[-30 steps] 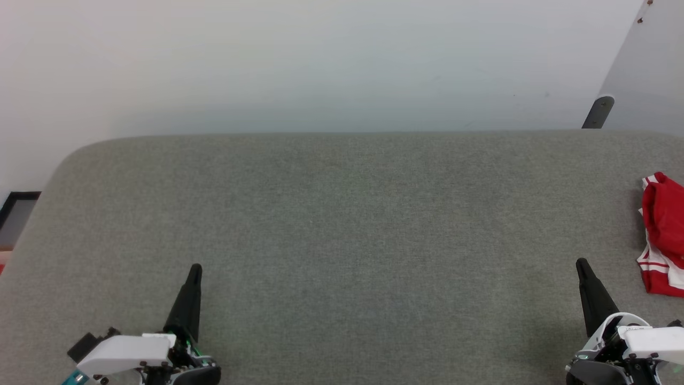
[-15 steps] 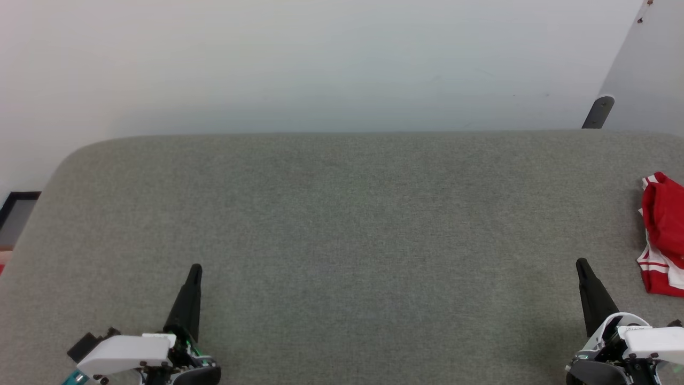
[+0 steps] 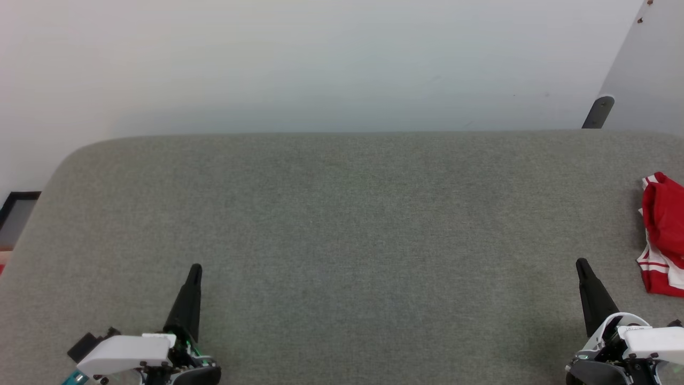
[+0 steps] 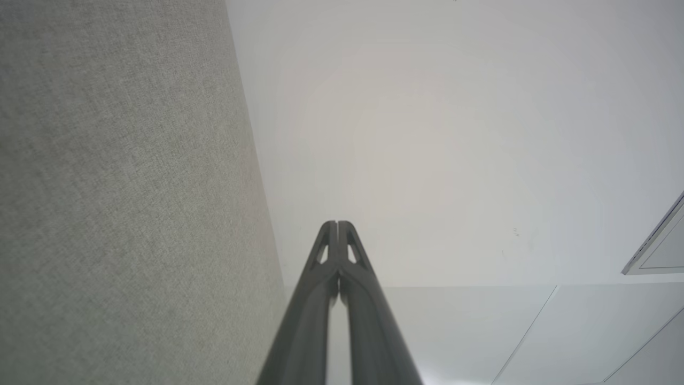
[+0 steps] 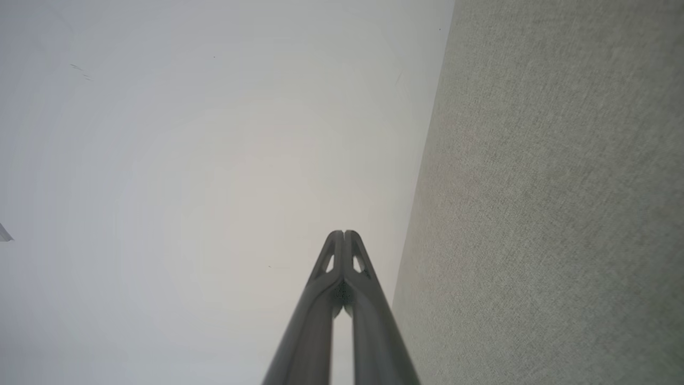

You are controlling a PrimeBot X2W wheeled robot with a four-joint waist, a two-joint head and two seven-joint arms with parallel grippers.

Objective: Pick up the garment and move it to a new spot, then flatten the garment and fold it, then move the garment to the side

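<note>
- While both arms sit low at the near edge of the grey fabric surface (image 3: pixel 342 214), the garment (image 3: pixel 664 235) lies on that surface at the far right of the head view. The picture's edge cuts it off, so how much lies beyond cannot be told.
- What shows of it is a rumpled red mound with white-and-red striped trim at its lower end. It looks bunched rather than laid flat, though the hidden part leaves that open.
- The left gripper (image 3: pixel 195 269) is clenched on nothing. The left wrist view shows its two fingers pressed tip to tip (image 4: pixel 337 225). It is well apart from the garment.
- The right gripper (image 3: pixel 580 263) is likewise closed and empty, its fingers meeting at the tips in the right wrist view (image 5: pixel 343 234). It is near the garment, to its left and a little closer to the robot, and not touching it.
- Judged as a step, this scene fits two stages: the garment waiting at the side to be picked up and carried to a new spot, or the garment put aside once folding is over. The bunched look leans toward the former but does not settle it.
- Should a pick-up be due, the right arm is the nearer one. Its fingers would have to part before reaching the cloth. If the garment has been put aside, nothing more is called for.
</note>
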